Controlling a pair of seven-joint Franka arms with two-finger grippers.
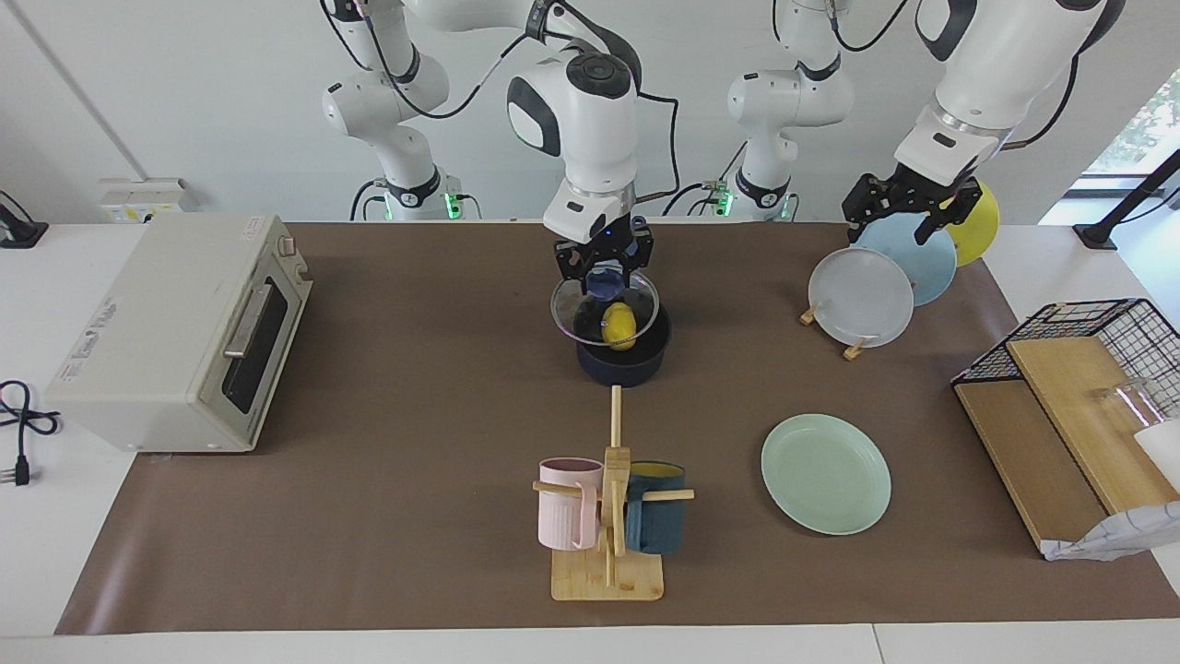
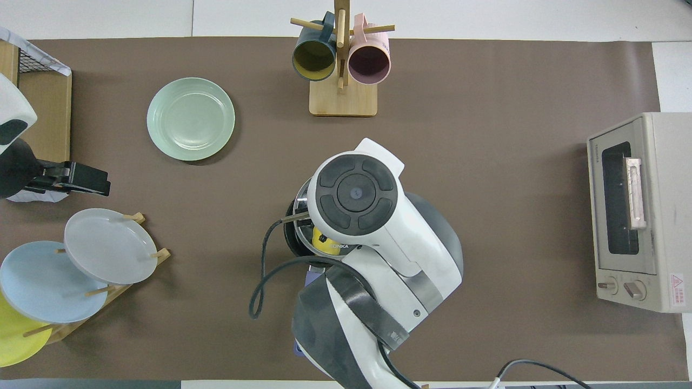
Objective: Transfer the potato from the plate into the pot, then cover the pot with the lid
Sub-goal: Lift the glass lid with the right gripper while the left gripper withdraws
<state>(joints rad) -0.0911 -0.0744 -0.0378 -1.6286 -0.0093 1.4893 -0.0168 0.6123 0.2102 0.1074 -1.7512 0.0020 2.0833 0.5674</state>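
- Right gripper (image 1: 604, 268) is holding the lid (image 1: 605, 307) by its blue knob, fingers clamped on the knob, hanging it right over the pot (image 1: 623, 355)
- Lid is sitting a bit off, shifted toward the right arm's end of the desk and slightly tilted, not seated on the rim yet as far as the facing view is showing
- Potato (image 1: 619, 326) is lying inside the pot, visible through the glass, so the transfer part is looking done
- Plate (image 1: 826, 473) is sitting bare toward the left arm's end of the desk, closer to the edge away from the robots than the pot
- Pot is standing mid-desk, a little toward the robots' edge; its handle is hidden by the arm in both views
- To do this well: centring the lid over the pot rim first, levelling it, then lowering straight down until the metal rim is resting all round, only then releasing the knob
- Risk: dropping it off-centre is leaving one edge hanging or nudging the pot
- Left gripper (image 1: 907, 205) is waiting up over the plate rack (image 1: 853, 350) near the desk corner, fingers spread wide, holding nothing
- Overhead view of the pot is mostly blocked by the right arm
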